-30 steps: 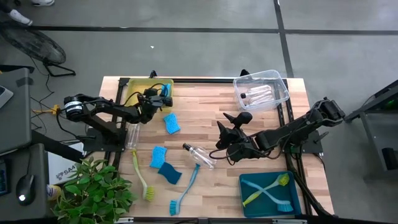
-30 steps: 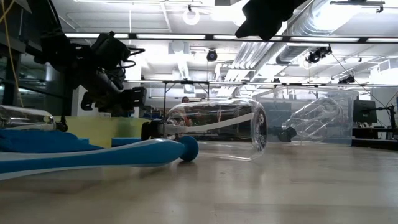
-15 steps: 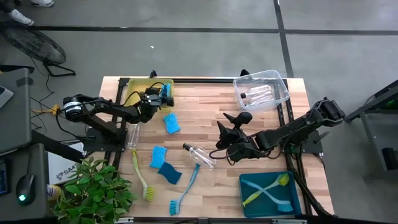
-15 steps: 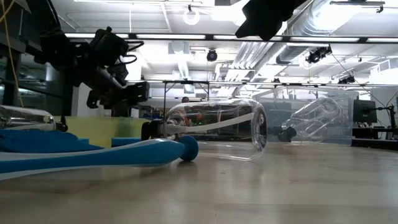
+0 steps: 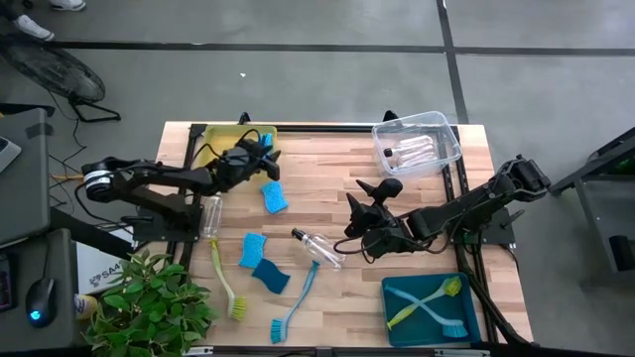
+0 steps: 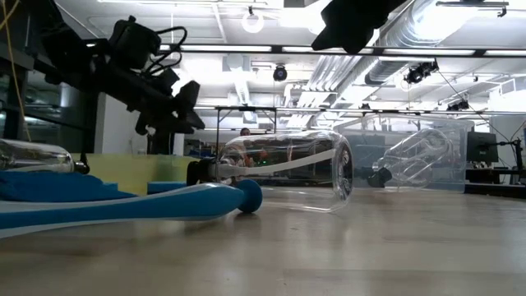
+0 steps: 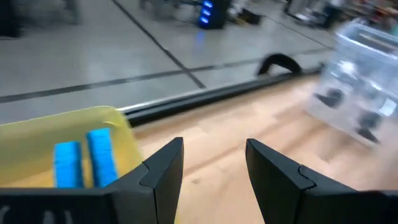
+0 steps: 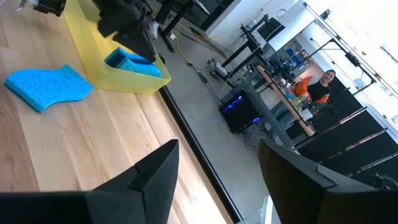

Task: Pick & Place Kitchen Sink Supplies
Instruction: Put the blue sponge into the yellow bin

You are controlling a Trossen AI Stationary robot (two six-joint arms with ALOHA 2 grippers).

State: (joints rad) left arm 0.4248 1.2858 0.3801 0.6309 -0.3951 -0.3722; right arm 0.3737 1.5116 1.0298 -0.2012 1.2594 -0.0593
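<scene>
Left tool (image 5: 266, 152) hangs w/ fingers apart and nothing between them, at the inner edge of the yellow bin (image 5: 220, 149), which already holds blue sponges (image 7: 87, 163) (two show in the left wrist view). Looks like the gap between a drop-off and the next pick. Nearest loose item is the blue sponge (image 5: 275, 196) just beside that bin; two more sponges (image 5: 261, 261), a clear bottle (image 5: 210, 215), a yellow-green brush (image 5: 225, 283) and a blue brush (image 5: 295, 305) lie further down the desk (image 5: 327, 169).

Right tool (image 5: 359, 213) also spread and empty, poised near the bottle (image 5: 319, 248) mid-desk; clear bin (image 5: 418, 145) has bottles, teal bin (image 5: 429, 305) has brushes.

Next, prob.: left tool swings to the near sponge, drops over it, fingers straddling its short side, then closes.
</scene>
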